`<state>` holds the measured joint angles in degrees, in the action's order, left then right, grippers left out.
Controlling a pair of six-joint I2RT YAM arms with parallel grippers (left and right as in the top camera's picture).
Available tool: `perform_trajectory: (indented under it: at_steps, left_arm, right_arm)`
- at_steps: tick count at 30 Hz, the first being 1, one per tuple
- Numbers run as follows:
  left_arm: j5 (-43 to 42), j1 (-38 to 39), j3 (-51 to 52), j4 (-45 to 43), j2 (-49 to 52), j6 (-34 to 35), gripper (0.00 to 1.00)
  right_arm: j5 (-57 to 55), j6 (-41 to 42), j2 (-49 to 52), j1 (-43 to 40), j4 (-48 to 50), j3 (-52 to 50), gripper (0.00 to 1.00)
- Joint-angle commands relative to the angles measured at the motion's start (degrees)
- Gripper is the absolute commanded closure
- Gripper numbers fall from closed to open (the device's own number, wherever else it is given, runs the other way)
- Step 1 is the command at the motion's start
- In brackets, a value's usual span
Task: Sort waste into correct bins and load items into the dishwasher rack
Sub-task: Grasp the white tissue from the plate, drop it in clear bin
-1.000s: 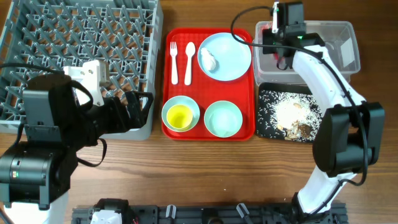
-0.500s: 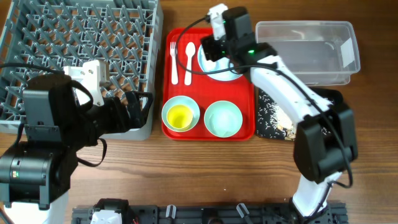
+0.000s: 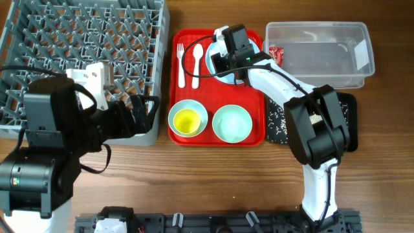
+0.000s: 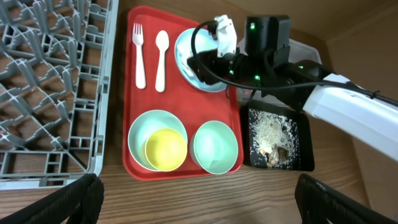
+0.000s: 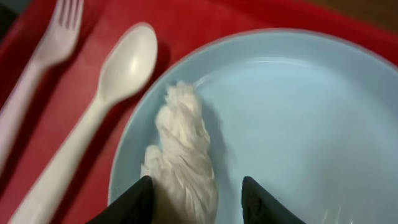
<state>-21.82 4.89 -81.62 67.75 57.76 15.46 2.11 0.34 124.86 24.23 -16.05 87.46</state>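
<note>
waste pickup: your right gripper (image 5: 198,186) straddles the white wad (image 5: 180,149) on the plate (image 5: 298,112), jaws parted; close squarely, then lift.

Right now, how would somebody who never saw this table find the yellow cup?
Find the big red tray in the middle. Along its near edge, the left bowl and right bowl are pale blue; the yellow cup nests in the left one. Nothing else there is yellow.

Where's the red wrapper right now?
Overhead view: the red wrapper lies inside the clear tub, at the end nearest the red tray, on the table's right side.
</note>
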Motion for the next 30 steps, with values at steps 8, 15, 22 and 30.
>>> perform_trajectory:
  at_steps: [8,15,22,30]
  left_arm:
    - [-0.7,0.2,-1.0,-0.1,0.0,-1.1,0.00]
    - [-0.7,0.2,-1.0,-0.1,0.0,-1.1,0.00]
    - [-0.7,0.2,-1.0,-0.2,0.0,-1.1,0.00]
    - [-0.7,0.2,-1.0,-0.1,0.0,-1.1,0.00]
  right_arm:
    - [5.6,1.4,0.4,-0.1,0.2,0.2,0.32]
    - [5.2,4.3,4.7,-0.1,0.1,0.2,0.61]
    - [5.2,4.1,-0.2,-0.5,-0.7,0.2,0.89]
    - [-4.1,7.5,-15.3,-3.0,-6.8,0.2,0.96]
